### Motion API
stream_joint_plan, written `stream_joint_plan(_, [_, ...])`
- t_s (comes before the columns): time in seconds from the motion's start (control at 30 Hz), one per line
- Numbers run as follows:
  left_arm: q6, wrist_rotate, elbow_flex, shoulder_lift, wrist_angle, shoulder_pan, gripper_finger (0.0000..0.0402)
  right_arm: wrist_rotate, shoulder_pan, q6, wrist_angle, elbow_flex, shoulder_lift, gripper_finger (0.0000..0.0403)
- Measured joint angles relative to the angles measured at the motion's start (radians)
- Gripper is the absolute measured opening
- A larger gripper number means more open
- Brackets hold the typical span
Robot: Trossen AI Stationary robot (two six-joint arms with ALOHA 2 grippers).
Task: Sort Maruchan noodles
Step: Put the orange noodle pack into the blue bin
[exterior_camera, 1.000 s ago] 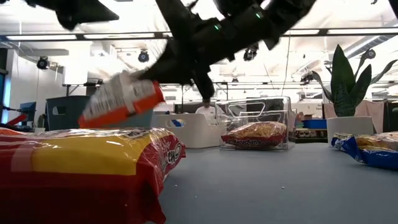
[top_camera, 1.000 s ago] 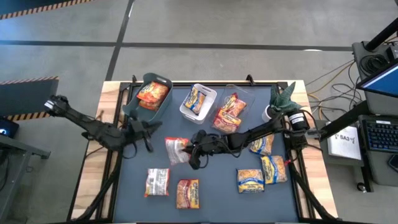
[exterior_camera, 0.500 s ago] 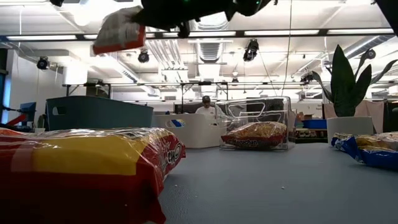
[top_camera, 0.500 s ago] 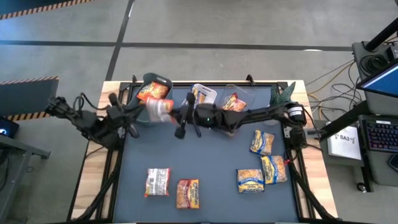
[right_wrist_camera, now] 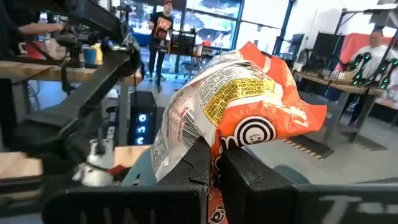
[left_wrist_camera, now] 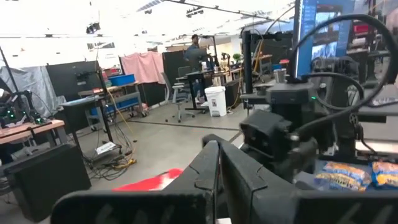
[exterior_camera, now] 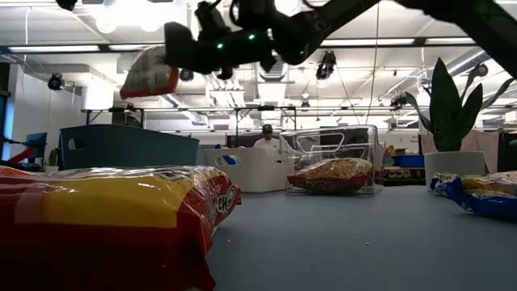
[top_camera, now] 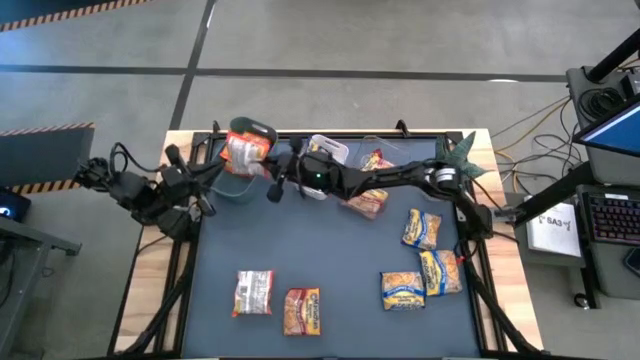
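Observation:
My right gripper (top_camera: 268,172) reaches across to the far left, shut on a white and orange-red noodle packet (top_camera: 243,150) that hangs in the air over the grey-green bin (top_camera: 232,186). The low view shows that packet (exterior_camera: 151,73) high above the bin (exterior_camera: 129,145). My left gripper (top_camera: 208,170) is shut on nothing, drawn back by the table's left edge beside the bin. Several other packets lie flat on the mat: two near the front left (top_camera: 253,292), three at the right (top_camera: 421,228). My right gripper pinches one end of the packet (right_wrist_camera: 214,146) between its two fingers (right_wrist_camera: 199,162). The fingers lie about level, coming from the table's right. The crinkled packet sticks out beyond the fingertips, tilted and lifted clear above the grey-green bin.
A white bin (top_camera: 325,150) and a clear bin (top_camera: 375,175), both with packets inside, stand along the far edge right of the grey-green one. A potted plant (top_camera: 455,160) stands at the far right corner. The mat's middle is bare. People show in the room behind.
My right gripper has carried the packet up off the mat's middle and toward the far left, rolling as it went, until the packet hangs over the grey-green bin. My left gripper has drawn back toward the table's left edge and risen.

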Motion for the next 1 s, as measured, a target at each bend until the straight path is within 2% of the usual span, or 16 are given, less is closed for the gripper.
stream_joint_plan(0.27, [0.028, 0.000, -0.001, -0.014, -0.022, 0.000, 0.0000, 0.003, -0.003, -0.142, -0.052, 0.236, 0.170, 0.0009])
stream_joint_plan(0.5, [0.057, -0.117, -0.001, -0.069, -0.046, 0.000, 0.0000, 0.027, -0.004, -0.271, -0.238, 0.417, 0.279, 0.0009])
stream_joint_plan(0.77, [0.026, -0.107, -0.004, -0.131, -0.080, 0.000, 0.0000, 0.027, -0.006, -0.449, -0.269, 0.438, 0.287, 0.0009])
stream_joint_plan(1.0, [0.023, -0.070, -0.006, -0.128, -0.075, 0.000, 0.0000, 0.009, -0.044, -0.396, -0.268, 0.437, 0.289, 0.0009])
